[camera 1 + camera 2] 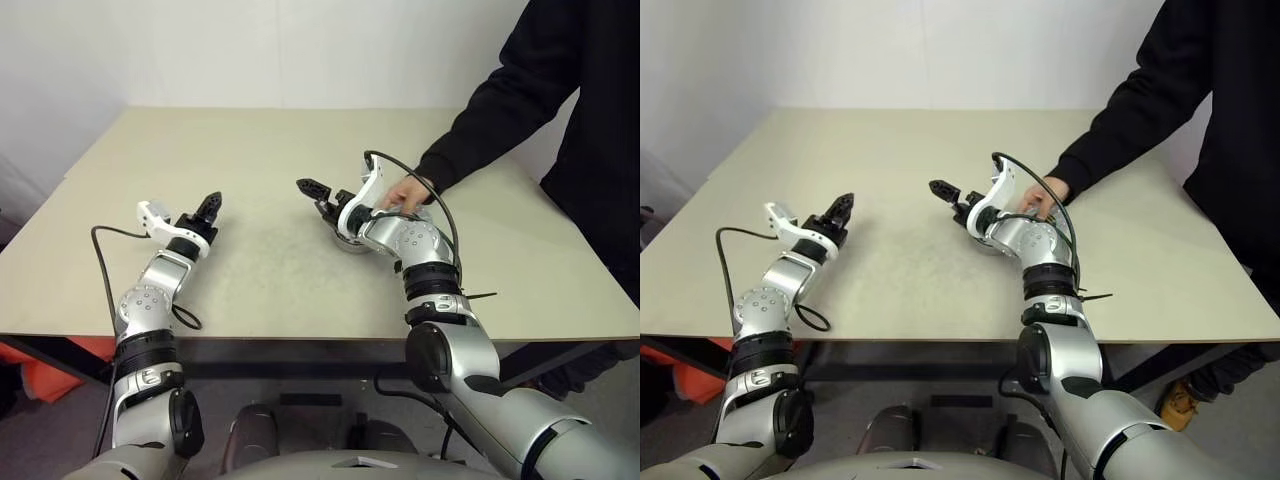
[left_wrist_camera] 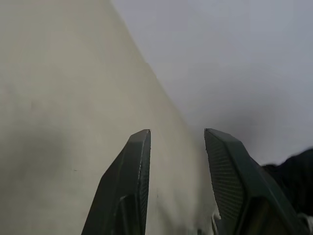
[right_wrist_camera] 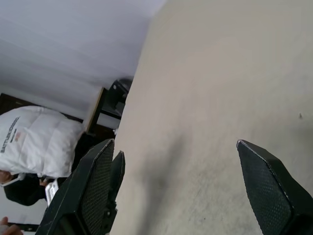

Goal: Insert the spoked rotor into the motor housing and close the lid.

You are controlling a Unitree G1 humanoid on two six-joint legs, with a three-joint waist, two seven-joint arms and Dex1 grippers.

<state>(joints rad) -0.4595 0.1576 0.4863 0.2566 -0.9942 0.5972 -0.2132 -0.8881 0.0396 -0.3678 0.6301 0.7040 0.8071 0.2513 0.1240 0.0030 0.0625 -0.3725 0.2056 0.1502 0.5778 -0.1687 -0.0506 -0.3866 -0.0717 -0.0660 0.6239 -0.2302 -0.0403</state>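
Observation:
My right gripper (image 1: 318, 192) hovers open over the middle of the table, jaws wide with nothing between them; the right wrist view shows its fingertips (image 3: 100, 161) far apart over bare tabletop. Just under my right wrist sits a round silver-grey piece, the motor housing (image 1: 349, 243), mostly hidden by the arm. A person's hand (image 1: 403, 193) reaches in right behind my right wrist. My left gripper (image 1: 211, 203) is held level above the table's left side, its fingers (image 2: 134, 161) parted and empty. The spoked rotor and the lid are hidden or out of view.
The person in a black sleeve (image 1: 500, 100) stands at the table's right side. The beige table (image 1: 240, 150) ends at a front edge (image 1: 300, 338) near my body. A black cable (image 1: 410, 175) loops over my right wrist.

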